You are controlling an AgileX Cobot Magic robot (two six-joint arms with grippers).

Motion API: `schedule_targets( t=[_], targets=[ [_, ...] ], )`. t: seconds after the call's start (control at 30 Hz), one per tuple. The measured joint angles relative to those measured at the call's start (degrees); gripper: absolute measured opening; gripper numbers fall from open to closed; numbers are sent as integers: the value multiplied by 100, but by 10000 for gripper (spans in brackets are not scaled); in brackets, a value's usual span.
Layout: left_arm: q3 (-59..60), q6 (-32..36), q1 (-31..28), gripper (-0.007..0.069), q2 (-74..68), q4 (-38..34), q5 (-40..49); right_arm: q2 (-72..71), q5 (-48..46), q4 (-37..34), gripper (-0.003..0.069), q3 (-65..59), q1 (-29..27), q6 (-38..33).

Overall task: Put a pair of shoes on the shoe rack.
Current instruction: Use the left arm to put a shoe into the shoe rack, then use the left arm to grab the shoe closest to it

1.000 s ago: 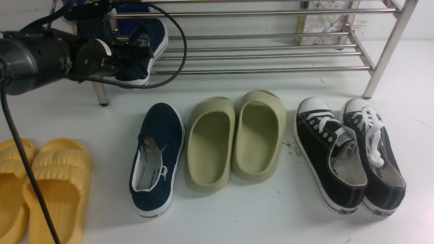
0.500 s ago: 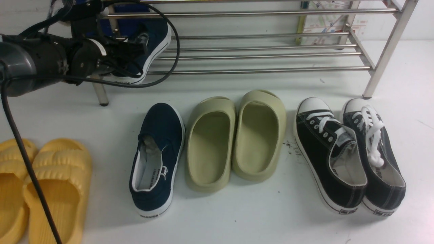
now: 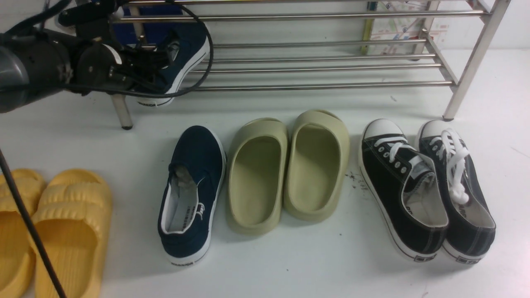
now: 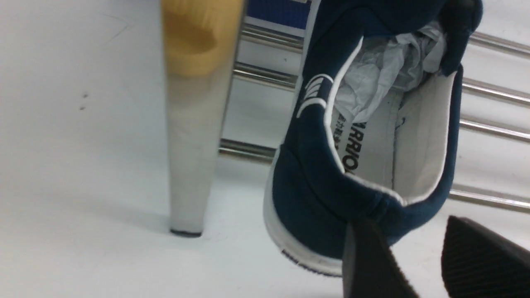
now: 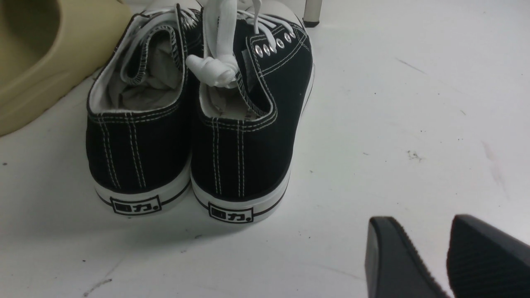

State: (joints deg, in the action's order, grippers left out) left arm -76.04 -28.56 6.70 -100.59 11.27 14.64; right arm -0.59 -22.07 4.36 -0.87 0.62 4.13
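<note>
step: release shoe (image 4: pixel 331 186) on rack (image 3: pixel 323 86) | left gripper (image 4: pixel 408 231): parted, at heel | right gripper (image 5: pixel 418 223): parted, empty | action: retract straight; avoid dragging heel

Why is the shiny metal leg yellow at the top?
Left wrist view: the rack leg is mirror-like, so it shows a smeared yellow reflection; front view: yellow slides lie on the floor nearby, likely the source.

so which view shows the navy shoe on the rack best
The left wrist view: the navy shoe fills the frame close up, showing its heel, white lining and paper stuffing. The front view shows it small, partly hidden behind the left arm. The right wrist view does not show it at all.
</note>
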Motion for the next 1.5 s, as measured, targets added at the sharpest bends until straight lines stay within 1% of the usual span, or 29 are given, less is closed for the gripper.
schedule_targets(
  t=[0.03,0.07,0.1,0.13,0.17,0.23,0.3,0.33,0.37,0.43,0.47,0.53,0.57,0.67,0.8,0.87,1.0,1.1,1.13,1.17,1.2,1.27,1.37,1.5],
  targets=[
    [0,28,0,323,28,0,116,0,0,0,244,0,0,0],
    [0,171,0,341,180,0,435,0,0,0,244,0,0,0],
    [0,404,0,357,461,0,1050,0,0,0,244,0,0,0],
    [0,489,0,360,565,0,1380,0,0,0,244,0,0,0],
    [0,504,0,361,589,-6,1464,0,0,0,244,0,0,0],
    [0,802,0,359,779,-130,2686,0,0,0,244,0,0,0],
    [19,939,-5,353,785,-253,2986,0,0,0,244,0,0,0],
    [85,1131,-6,346,785,-513,3249,0,0,0,244,0,0,0],
    [110,1245,-6,341,785,-601,3305,0,0,0,244,0,0,0],
    [308,1796,-6,315,715,-1356,3506,0,0,0,244,0,0,0],
    [325,1835,-6,314,706,-1410,3515,0,0,0,244,0,0,0],
    [572,2189,-6,295,606,-2007,3557,0,0,0,244,0,0,0],
    [572,2204,-6,293,598,-2045,3557,0,0,0,244,0,0,0],
    [870,2331,-6,283,553,-2489,3576,0,0,0,244,0,0,0],
    [1101,2420,11,282,553,-2755,3576,0,0,0,244,0,0,0],
    [1145,2421,70,281,553,-2770,3562,0,0,0,244,0,0,0],
    [1153,2413,398,280,553,-2717,3503,0,0,0,244,0,0,0],
    [1157,1907,777,280,528,-2349,3430,0,0,0,244,0,0,0],
    [1157,1645,837,280,507,-2168,3406,0,0,0,244,0,0,0],
    [1157,1590,861,280,506,-2130,3406,0,0,0,244,0,0,0],
    [1157,1135,926,280,499,-1822,3393,0,0,0,244,0,0,0],
    [1157,846,968,280,499,-1633,3388,0,0,0,244,0,0,0],
    [1157,649,974,280,499,-1519,3389,0,0,0,244,0,0,0],
    [1157,613,978,280,499,-1508,3389,0,0,0,244,0,0,0]
  ],
)
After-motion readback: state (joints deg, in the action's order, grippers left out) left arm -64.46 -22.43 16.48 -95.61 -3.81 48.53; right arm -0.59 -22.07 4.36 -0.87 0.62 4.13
